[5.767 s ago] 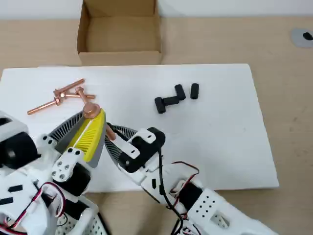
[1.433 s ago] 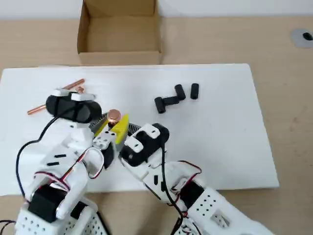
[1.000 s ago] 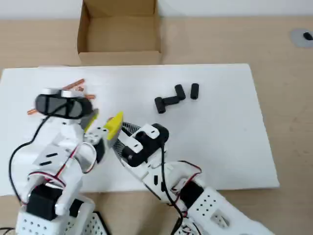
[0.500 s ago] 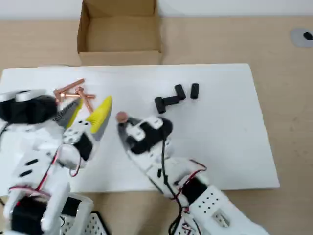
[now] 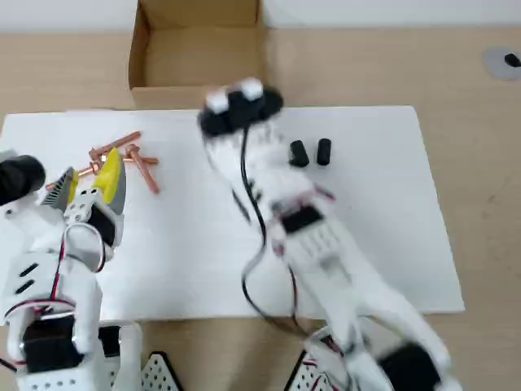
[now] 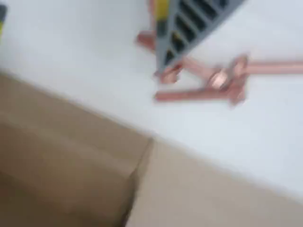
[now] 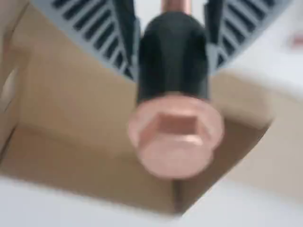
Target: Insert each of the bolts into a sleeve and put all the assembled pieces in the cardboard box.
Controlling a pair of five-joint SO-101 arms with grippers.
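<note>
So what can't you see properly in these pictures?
Left wrist view: loose bolts blurred, so their number is unclear.
High view: right arm covers part of the mat; anything beneath is hidden.
High view: box cut off by the top edge.
Right wrist view: sleeve hides the middle of the held bolt.

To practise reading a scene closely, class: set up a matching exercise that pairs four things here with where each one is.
Things
1. sleeved bolt
2. loose bolts
3. loose sleeves
4. cardboard box

Places
A. on the white sheet, by the left end effector
B. on the wooden table, past the sheet's far edge
C. gripped in the right end effector
D. on the white sheet, beside the right arm

Pairs: 1-C, 2-A, 3-D, 4-B
</note>
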